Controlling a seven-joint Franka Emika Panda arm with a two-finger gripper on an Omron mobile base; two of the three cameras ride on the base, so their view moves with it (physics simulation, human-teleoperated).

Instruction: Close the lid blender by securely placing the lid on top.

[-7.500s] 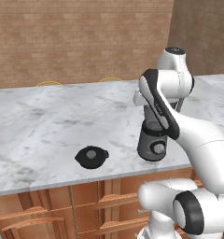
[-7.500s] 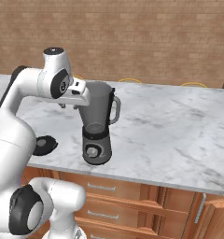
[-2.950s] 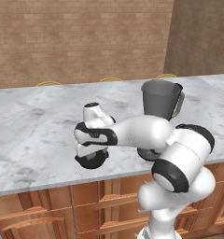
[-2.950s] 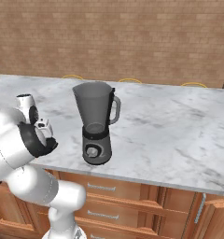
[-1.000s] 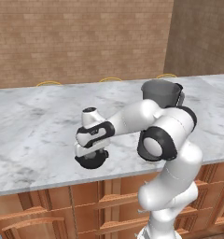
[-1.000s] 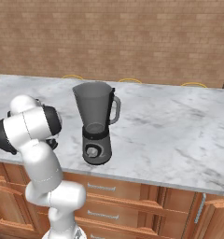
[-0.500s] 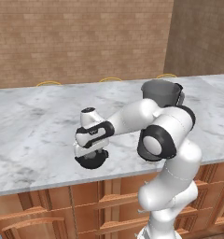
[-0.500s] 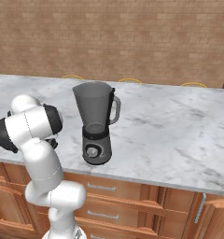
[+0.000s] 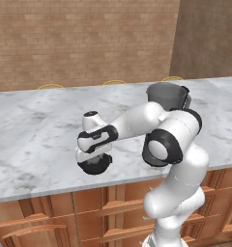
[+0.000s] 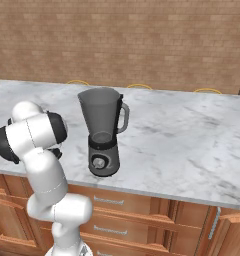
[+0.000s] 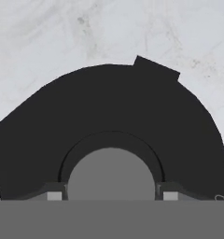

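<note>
I'm down low over the bench (image 9: pixel 36 125), my claw (image 11: pixel 111 198) right on top of the lid (image 11: pixel 118 116), and the grey centre knob (image 11: pixel 111 175) sits squarely between my two fingertips (image 11: pixel 54 195), one on each side of it. The tips look pressed right against the knob's sides, but I can't tell for certain that they are clamped on it, so I call the grip unconfirmed. The lid lies flat on the marble directly beneath me, its little tab pointing away from the claw. The blender (image 10: pixel 103 132) stands well off to my side on the same bench, jar open at the top, waiting. The risk here: that knob is round and smooth, so if the pinch is shallow the lid could slip out, or tilt as I lift, and then land crooked on the jar rim.
</note>
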